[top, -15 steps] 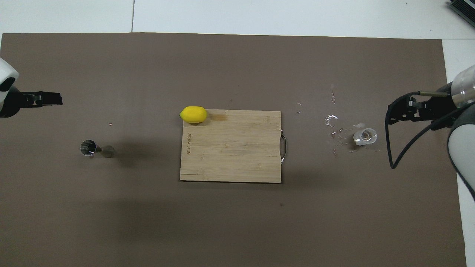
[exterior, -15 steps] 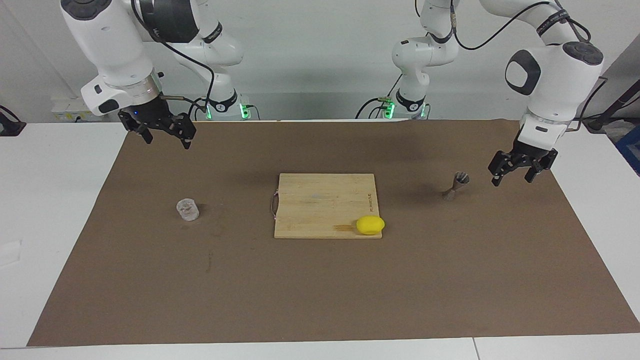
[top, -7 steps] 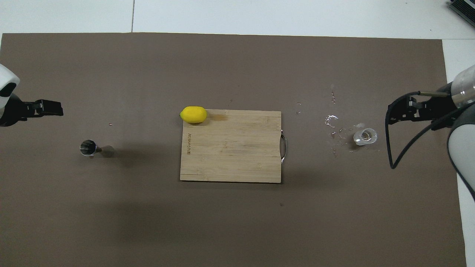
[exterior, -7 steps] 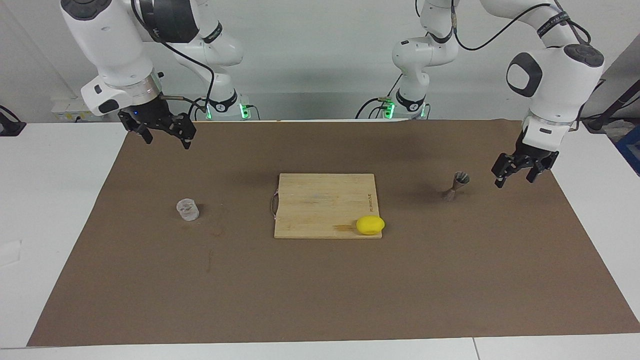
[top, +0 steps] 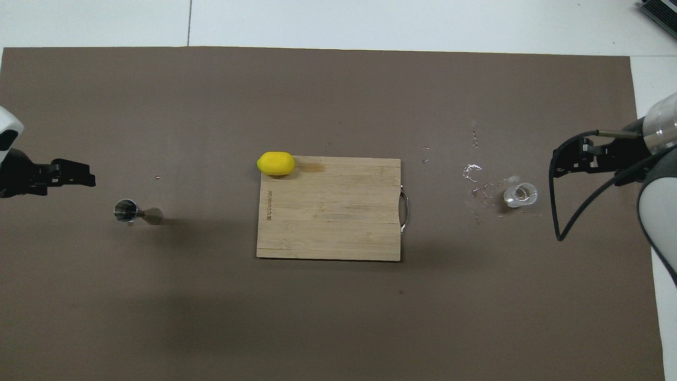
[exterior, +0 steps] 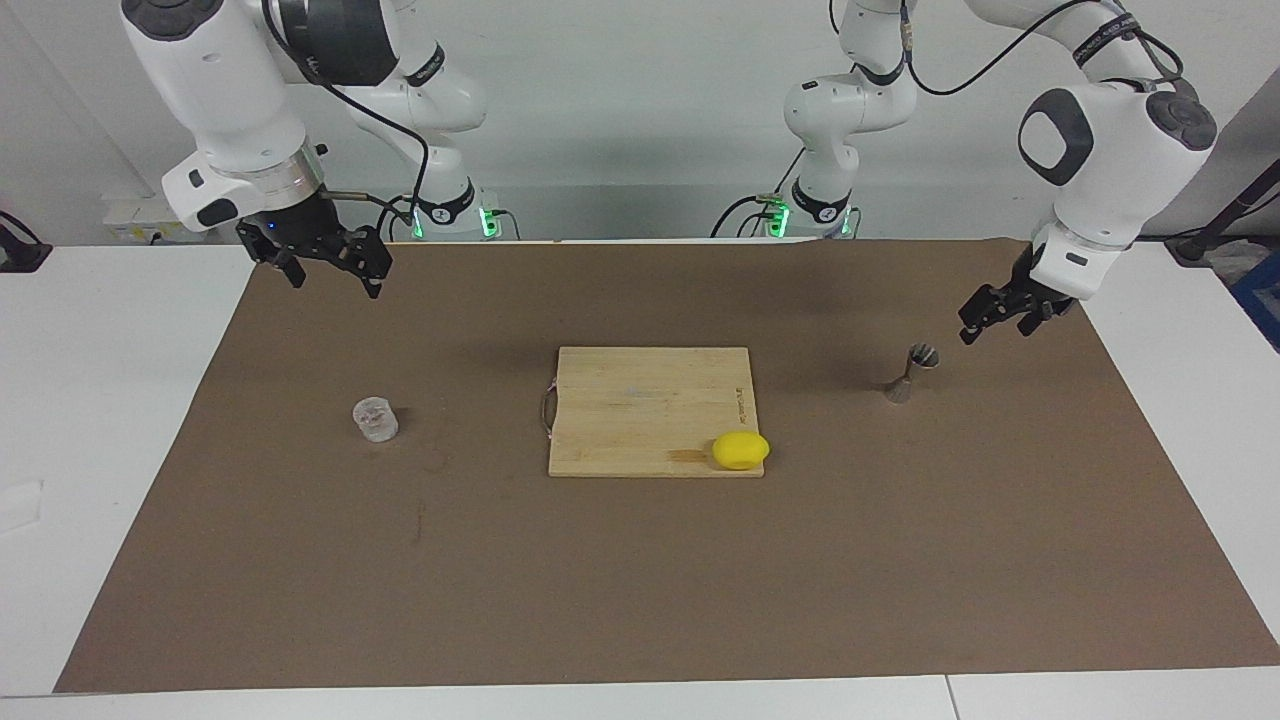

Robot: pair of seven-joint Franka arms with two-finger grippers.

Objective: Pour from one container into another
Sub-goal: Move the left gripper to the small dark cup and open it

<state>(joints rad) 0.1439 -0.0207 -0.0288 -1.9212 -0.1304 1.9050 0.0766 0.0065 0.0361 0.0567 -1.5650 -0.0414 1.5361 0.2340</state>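
Clear cup (exterior: 375,420): it stands upright on the brown mat (exterior: 640,560) toward my right arm's end of the table, well apart from the cutting board (exterior: 640,400). From above I see a small brownish patch at its bottom (top: 520,194); I cannot tell what that is.
Droplets (top: 472,170): shiny wet specks lie scattered on the mat just beside the cup, between it and the board.
Jigger (exterior: 912,371): the silvery hourglass stands upright on the mat toward my left arm's end, also well apart from the board. Its upper cone opens upward; I cannot tell whether anything is in it.
Lemon (exterior: 741,450): it rests on the board's corner farthest from me, toward my left arm's end.
My left gripper (exterior: 994,318): it hangs in the air just beside the jigger, on the side toward the table's end, not touching it. Its fingers stand apart and hold nothing.
My right gripper (exterior: 330,270): it hangs high over the mat, beyond the cup toward the table's end. Its fingers are spread wide and hold nothing.
Change, left: a second ago this gripper was a bit farther from my bases; it has since tilted and drawn closer to the jigger's rim.
Change, right: this arm has stayed where it was and waits.
Change, things: cup, jigger, lemon and board have not moved.
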